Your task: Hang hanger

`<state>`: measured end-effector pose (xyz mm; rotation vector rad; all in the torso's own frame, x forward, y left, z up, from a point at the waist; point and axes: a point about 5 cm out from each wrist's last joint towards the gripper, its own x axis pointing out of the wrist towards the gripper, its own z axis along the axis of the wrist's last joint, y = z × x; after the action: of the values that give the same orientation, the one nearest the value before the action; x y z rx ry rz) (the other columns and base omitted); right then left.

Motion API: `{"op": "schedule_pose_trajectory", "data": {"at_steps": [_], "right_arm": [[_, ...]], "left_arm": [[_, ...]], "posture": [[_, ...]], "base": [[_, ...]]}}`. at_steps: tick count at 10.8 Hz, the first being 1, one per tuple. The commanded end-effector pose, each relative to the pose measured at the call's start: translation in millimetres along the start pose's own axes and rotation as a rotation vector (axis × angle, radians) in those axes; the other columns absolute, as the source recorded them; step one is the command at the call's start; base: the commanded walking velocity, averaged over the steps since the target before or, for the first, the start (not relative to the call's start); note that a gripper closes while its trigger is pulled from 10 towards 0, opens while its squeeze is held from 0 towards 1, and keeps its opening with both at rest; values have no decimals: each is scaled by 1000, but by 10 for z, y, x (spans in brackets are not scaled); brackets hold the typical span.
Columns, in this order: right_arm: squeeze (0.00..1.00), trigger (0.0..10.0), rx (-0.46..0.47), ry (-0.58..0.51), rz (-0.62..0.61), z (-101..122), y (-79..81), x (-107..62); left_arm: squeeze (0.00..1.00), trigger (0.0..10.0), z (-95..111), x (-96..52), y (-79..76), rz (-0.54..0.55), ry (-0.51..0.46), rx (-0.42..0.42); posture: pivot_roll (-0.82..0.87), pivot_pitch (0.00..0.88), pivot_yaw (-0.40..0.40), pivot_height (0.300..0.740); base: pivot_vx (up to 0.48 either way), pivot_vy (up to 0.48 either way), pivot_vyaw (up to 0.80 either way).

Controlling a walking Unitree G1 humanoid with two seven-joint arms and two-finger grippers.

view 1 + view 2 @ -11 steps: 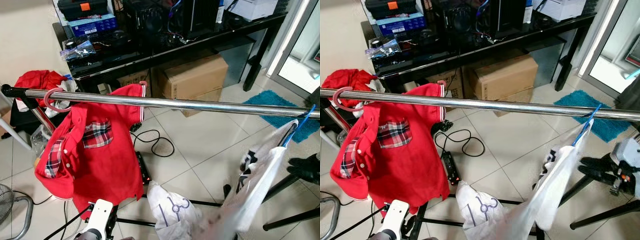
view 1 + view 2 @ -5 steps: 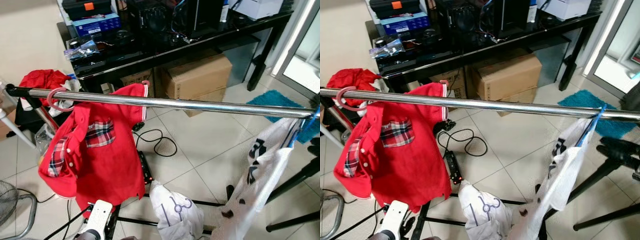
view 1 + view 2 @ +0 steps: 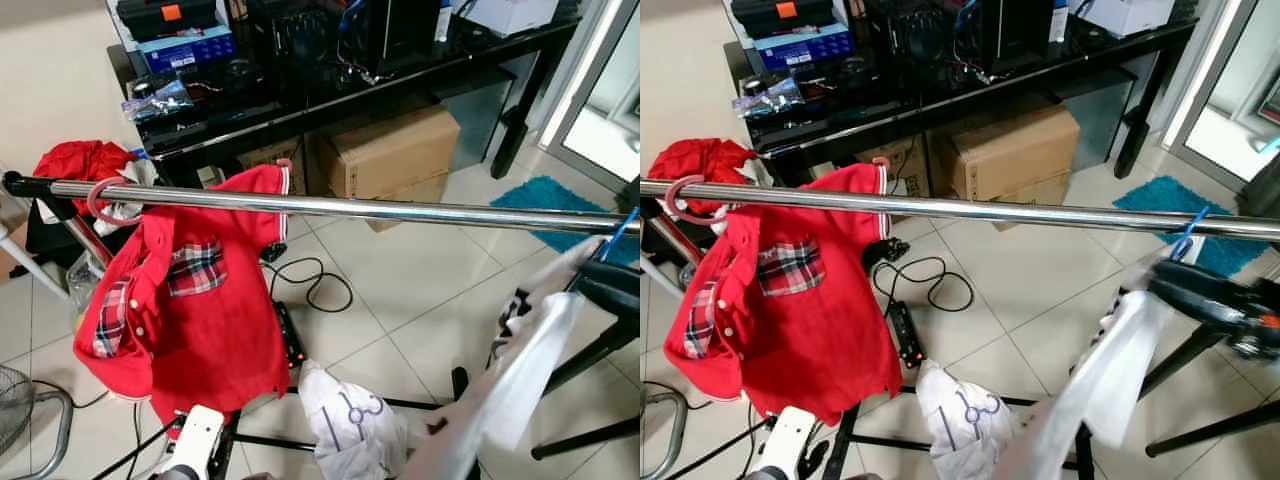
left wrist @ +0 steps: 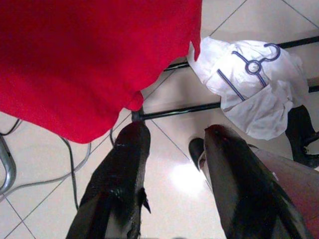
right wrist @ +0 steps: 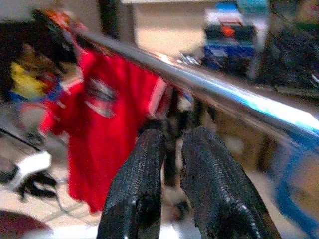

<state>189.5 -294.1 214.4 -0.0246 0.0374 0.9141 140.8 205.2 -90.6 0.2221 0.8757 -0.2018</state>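
Observation:
A chrome rail [image 3: 400,209] runs across the view. A red shirt [image 3: 195,300] hangs near its left end on a pink hanger [image 3: 103,197]. At the right end a blue hanger [image 3: 1186,234] is hooked over the rail, and a white printed garment [image 3: 1110,370] on it swings, blurred. My right gripper [image 3: 1160,282] reaches in from the right just below the rail, against the top of that garment. Its fingers [image 5: 144,169] lie close together with nothing seen between them. My left gripper [image 4: 172,134] hangs low over the floor, open and empty.
Another white garment [image 3: 350,420] lies on the rack's black base bars [image 3: 290,442]. A power strip and cable [image 3: 300,300] lie on the tiles. Behind the rail stand a black desk [image 3: 330,80] and a cardboard box [image 3: 395,155]. There is a blue mat [image 3: 545,200] at the right.
My right gripper has moved in from the right to the top of the white garment. The garment has swung and its lower part has lifted to the left.

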Motion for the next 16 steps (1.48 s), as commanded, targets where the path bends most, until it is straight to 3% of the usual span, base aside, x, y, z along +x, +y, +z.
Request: {"op": "schedule_pose_trajectory", "data": {"at_steps": [1, 4, 5, 8, 9, 10, 12, 14, 15, 16], "right_arm": [[0, 10000, 7, -25, 40, 48, 57, 89], [0, 10000, 38, -108, 167, 168, 300, 339], [0, 10000, 43, -46, 231, 85, 422, 453], [0, 10000, 39, 133, 272, -141, 536, 521], [0, 10000, 30, 148, 264, -162, 531, 535], [0, 10000, -22, 197, 161, -240, 370, 541], [0, 10000, -71, 288, 93, -298, 235, 402], [0, 10000, -148, 381, -10, -213, 43, 185], [0, 10000, -186, 455, -58, -192, -46, 32], [0, 10000, -209, 496, -96, -179, -115, -81]], "left_arm": [[0, 10000, -18, -6, 13, -7, 13, 15], [0, 10000, -8, 0, -1, -10, 11, 15], [0, 10000, -9, 2, -7, -12, 13, 16], [0, 10000, -26, -2, -20, -12, 19, 12], [0, 10000, -27, -2, -20, -12, 20, 12], [0, 10000, -29, -3, -20, -9, 22, 10], [0, 10000, -22, 0, -16, -5, 21, 9], [0, 10000, -13, 3, -3, -3, 20, 15], [0, 10000, 39, 10, 16, 4, -13, 39], [0, 10000, 192, 33, 52, 13, -95, 125]], "posture": [[-119, 60, 79, 740], [-120, 60, 76, 740], [-125, 61, 74, 740], [-123, 60, 71, 740], [-124, 58, 69, 740], [-122, 54, 69, 740], [-120, 50, 70, 740], [-128, 49, 80, 740], [-131, 48, 83, 740], [-128, 48, 82, 740]], "base": [[0, 0, 0], [0, 0, 0], [0, 0, 0], [0, 0, 0], [0, 0, 0], [0, 0, 0], [0, 0, 0], [0, 0, 0], [0, 0, 0], [0, 0, 0]]}}
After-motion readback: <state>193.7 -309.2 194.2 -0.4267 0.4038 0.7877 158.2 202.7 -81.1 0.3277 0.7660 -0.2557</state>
